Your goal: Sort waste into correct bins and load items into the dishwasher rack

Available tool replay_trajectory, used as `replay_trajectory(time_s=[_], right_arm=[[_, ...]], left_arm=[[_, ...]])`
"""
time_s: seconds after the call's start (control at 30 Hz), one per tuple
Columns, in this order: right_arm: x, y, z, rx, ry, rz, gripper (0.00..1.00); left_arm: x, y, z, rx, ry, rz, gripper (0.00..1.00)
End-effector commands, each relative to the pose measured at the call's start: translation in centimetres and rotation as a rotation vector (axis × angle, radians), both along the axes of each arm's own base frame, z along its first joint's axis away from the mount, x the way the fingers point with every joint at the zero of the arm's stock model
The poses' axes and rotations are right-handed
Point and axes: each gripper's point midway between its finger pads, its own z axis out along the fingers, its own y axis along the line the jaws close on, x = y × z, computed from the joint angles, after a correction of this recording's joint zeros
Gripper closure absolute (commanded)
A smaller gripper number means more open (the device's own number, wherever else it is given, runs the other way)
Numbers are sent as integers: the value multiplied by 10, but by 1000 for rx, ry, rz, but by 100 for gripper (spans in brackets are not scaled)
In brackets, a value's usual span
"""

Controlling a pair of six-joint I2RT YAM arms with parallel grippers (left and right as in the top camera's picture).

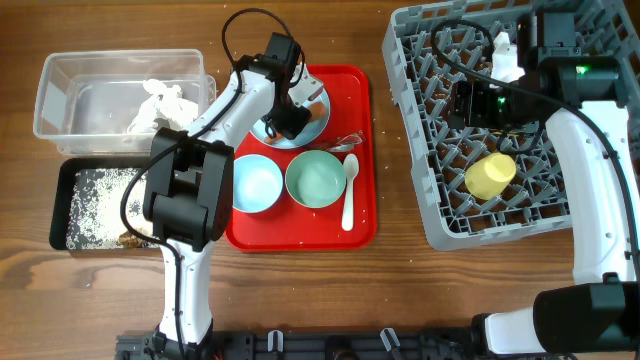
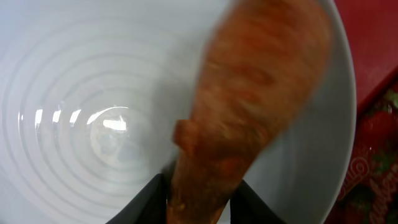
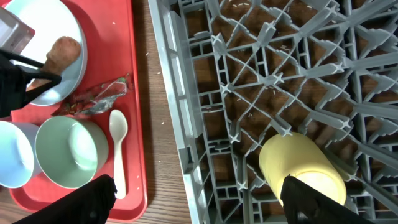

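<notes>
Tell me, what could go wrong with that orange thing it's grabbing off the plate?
The left fingers seem to pinch the chicken drumstick only at one end, so it may slip and drop onto the plate or red tray. The yellow cup lies tipped in the rack; it could roll.

left arm [image 1: 228, 100] over red tray's [image 1: 364, 150] top half, green bowl [image 1: 314, 178] and spoon [image 1: 349, 188] open from above

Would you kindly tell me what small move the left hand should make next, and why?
Probably lift straight up: the left hand appears closed around the orange-brown chicken drumstick, which lies on the light blue plate, so raising it frees it from the plate.
</notes>
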Motion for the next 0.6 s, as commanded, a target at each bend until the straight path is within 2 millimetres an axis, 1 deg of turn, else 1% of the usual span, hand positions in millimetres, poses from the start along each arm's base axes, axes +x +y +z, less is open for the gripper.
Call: replay_trajectory(time_s=[0.0,0.03,0.07,0.1,0.17,0.23,0.27,0.3,0.33,0.4,0.43,0.47,0.5,0.57], right_arm=[[-1,-3,0,-23,-6,13,12],[-1,-3,0,-23,-5,13,12],[-1,-3,0,-23,-5,13,12],[-1,-3,0,-23,-6,13,12],[-1,-3,0,-24,-6,13,12],[-1,-3,0,-24,-6,13,12],[-1,-3,0,-25,-7,16,12],[-1,-3,0,-27,-8,20,12],[-1,-3,0,-28,-8,22,12],[-1,-3,0,-30,-10,30,12],[-1,-3,0,-31,-10,31,12],[-1,-3,0,-32,-10,35,11],[-1,-3,0,-32,-10,35,12],[-1,-3,0,-32,-10,37,12]], left_arm=[[-12,1,-17,-27,80,136,80],[-10,0,-17,-32,74,157,86],[-7,1,-15,-31,63,178,89],[-4,0,-12,-34,54,182,91],[8,2,5,-29,8,238,93],[21,5,36,-32,-58,293,94],[28,4,70,-55,-106,318,95],[29,5,89,-72,-127,341,95],[28,8,114,-91,-149,380,96],[15,19,166,-142,-193,467,96],[9,24,183,-157,-206,496,96],[-5,38,211,-177,-226,543,96],[-13,44,222,-180,-232,563,96],[-40,75,248,-159,-235,653,96]])
